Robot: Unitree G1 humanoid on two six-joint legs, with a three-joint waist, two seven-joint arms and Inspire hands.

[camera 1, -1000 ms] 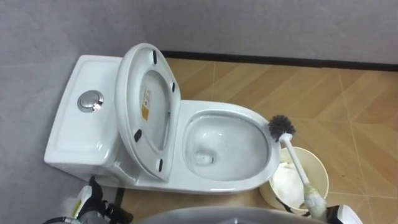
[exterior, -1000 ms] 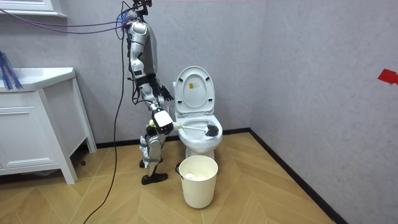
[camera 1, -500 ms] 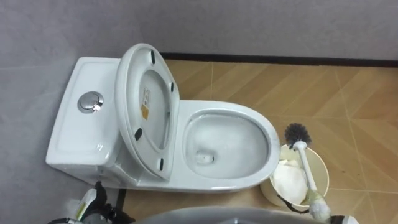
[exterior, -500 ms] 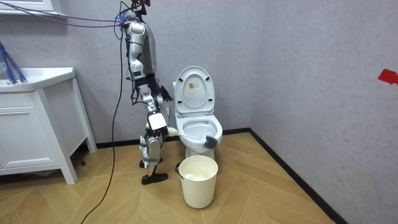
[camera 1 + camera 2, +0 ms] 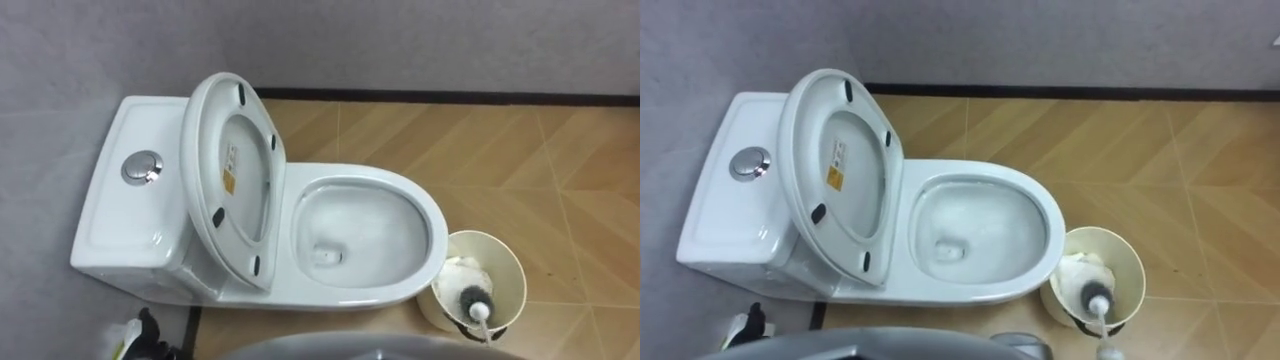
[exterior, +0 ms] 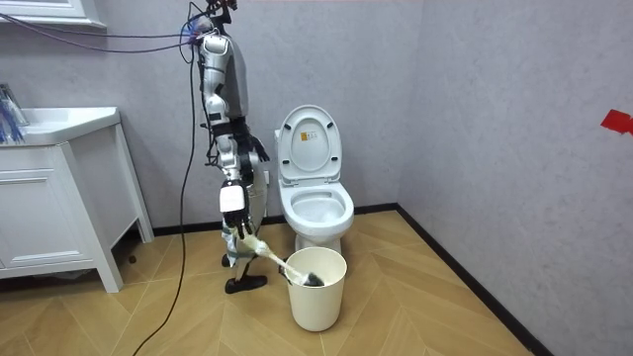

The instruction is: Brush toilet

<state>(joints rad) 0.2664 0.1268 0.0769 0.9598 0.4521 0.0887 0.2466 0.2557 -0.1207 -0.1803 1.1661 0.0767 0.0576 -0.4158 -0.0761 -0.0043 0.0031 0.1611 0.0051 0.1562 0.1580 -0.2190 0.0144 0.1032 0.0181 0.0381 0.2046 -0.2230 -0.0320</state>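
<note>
1. White plastic forms the handle of the brush [image 5: 471,300], which rises from the lower edge of the eye views. Its dark bristle head sits inside the bucket [image 5: 521,278], close to the near wall and beside something pale and crumpled.
2. The right hand [image 6: 241,233] hangs low beside the robot in the room view. It is clamped on the top end of the handle, so the brush slants down from it into the bucket.
3. The left hand [image 5: 150,332] shows dark at the lower left corner of the eye views. Whether it is open or closed cannot be told.
4. The brush is probably light and stiff along the handle, with springy bristles that may be wet and drip. The smooth handle could twist in a loose hold, so the grip belongs at the far end, well away from the head, where it is now.
5. The bucket looks thin-walled and light, so leaning the brush hard on its rim could tip it.
6. Just beyond the bucket stands the toilet [image 5: 350,172]. Its bowl is open and its lid [image 5: 240,175] is raised against the tank [image 5: 110,215], which has a round button [image 5: 142,167] on top.
7. Farthest off, the wooden floor [image 5: 470,150] meets the grey wall [image 5: 400,40] at a dark skirting.
</note>
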